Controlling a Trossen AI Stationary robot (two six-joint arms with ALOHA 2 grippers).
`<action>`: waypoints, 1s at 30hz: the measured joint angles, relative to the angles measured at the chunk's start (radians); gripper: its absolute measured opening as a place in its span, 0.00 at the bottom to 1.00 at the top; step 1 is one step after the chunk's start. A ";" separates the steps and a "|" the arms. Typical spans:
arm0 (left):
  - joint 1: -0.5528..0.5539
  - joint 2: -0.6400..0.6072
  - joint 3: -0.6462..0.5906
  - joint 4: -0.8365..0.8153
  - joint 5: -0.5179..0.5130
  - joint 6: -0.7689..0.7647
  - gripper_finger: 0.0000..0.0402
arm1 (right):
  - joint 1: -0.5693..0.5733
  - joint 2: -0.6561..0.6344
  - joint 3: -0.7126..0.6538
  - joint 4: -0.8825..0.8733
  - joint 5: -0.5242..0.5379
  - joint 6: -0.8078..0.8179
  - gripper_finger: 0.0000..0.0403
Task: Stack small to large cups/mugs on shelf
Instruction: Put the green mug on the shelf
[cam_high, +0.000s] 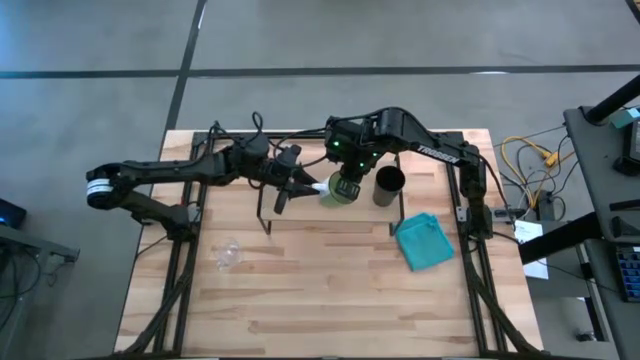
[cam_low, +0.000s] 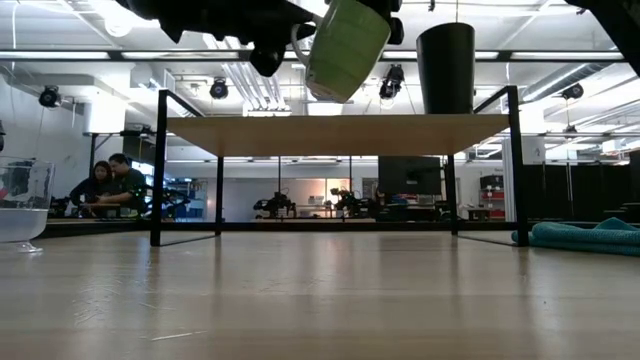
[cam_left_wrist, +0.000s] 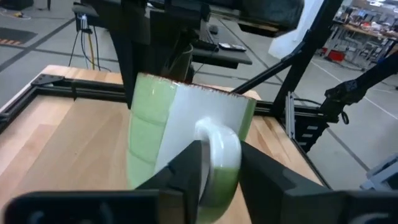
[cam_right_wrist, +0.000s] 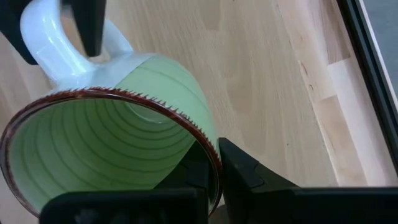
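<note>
The light-green mug (cam_low: 345, 45) hangs tilted in the air above the shelf (cam_low: 340, 133), held from both sides. My left gripper (cam_left_wrist: 221, 168) comes from the table's left and is shut on its white handle. My right gripper (cam_right_wrist: 216, 162) comes from above and is shut on its rim. The black cup (cam_low: 445, 65) stands upright on the shelf board, to the right of the mug (cam_high: 340, 190). The clear glass cup (cam_high: 228, 255) rests on the tabletop, left of the shelf and nearer the table's near edge. My left gripper pinches the mug's white handle (cam_left_wrist: 217, 134) between its two fingers (cam_left_wrist: 186, 168), reaching in roughly level from the table's left. My right gripper holds the mug's brown-edged rim (cam_right_wrist: 205, 140), one finger inside the mug and one outside, coming from above. The mug is lifted clear of the shelf board and tilted.
A crumpled blue cloth (cam_high: 425, 240) lies on the table to the right of the shelf, near its right front leg (cam_low: 517, 165). The black cup (cam_high: 388, 185) stands close beside the mug. People sit in the room beyond the table (cam_low: 110, 185).
</note>
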 joint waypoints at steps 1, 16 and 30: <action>0.000 0.000 0.000 0.002 0.004 0.008 0.15 | 0.000 0.000 0.000 0.000 -0.002 0.000 0.03; -0.008 0.086 0.001 0.020 0.023 0.016 0.09 | 0.000 0.000 -0.003 -0.016 -0.001 -0.008 0.03; -0.008 0.139 0.000 0.012 0.022 0.009 0.09 | 0.000 0.000 -0.003 -0.008 0.015 -0.023 0.03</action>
